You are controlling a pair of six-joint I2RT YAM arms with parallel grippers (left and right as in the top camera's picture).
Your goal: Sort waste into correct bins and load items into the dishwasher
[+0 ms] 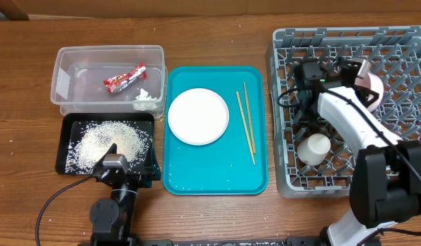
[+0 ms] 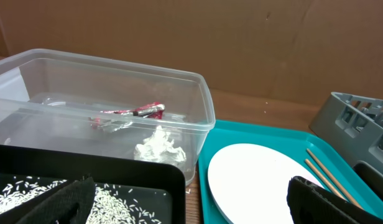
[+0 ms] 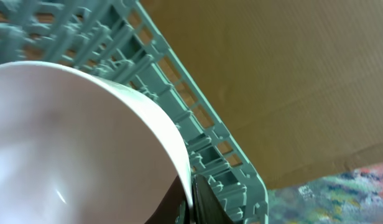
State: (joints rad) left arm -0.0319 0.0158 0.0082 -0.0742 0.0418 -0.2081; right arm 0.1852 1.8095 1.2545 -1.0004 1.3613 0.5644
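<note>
We take the teal serving tray (image 1: 217,167) in the middle of the counter (image 1: 217,41) as our marker. On the tray lies the round white plate (image 1: 198,116), and toward the tray's right edge the two wooden chopsticks (image 1: 245,126) lie side by side.

Left of the tray, at its far end, there's the clear tub (image 1: 60,82), with the red snack wrapper (image 1: 125,78) and the crumpled tissue (image 1: 147,97) inside. Left of the tray at its near end we see the black tray (image 1: 65,160), rice grains (image 1: 104,140) heaped in it. The left gripper (image 1: 115,164) hangs at the black tray's near edge, just off the teal tray's near left corner, its fingers (image 2: 61,199) spread wide and holding nothing.

Right of the tray stands the grey dish rack (image 1: 402,48). The small white cup (image 1: 314,147) sits among its pegs on the side nearest the tray. Farther from the tray, the right gripper (image 3: 188,202) is over the rack, fingers pinched on the rim of the bowl (image 1: 372,90), which is tilted among the pegs
</note>
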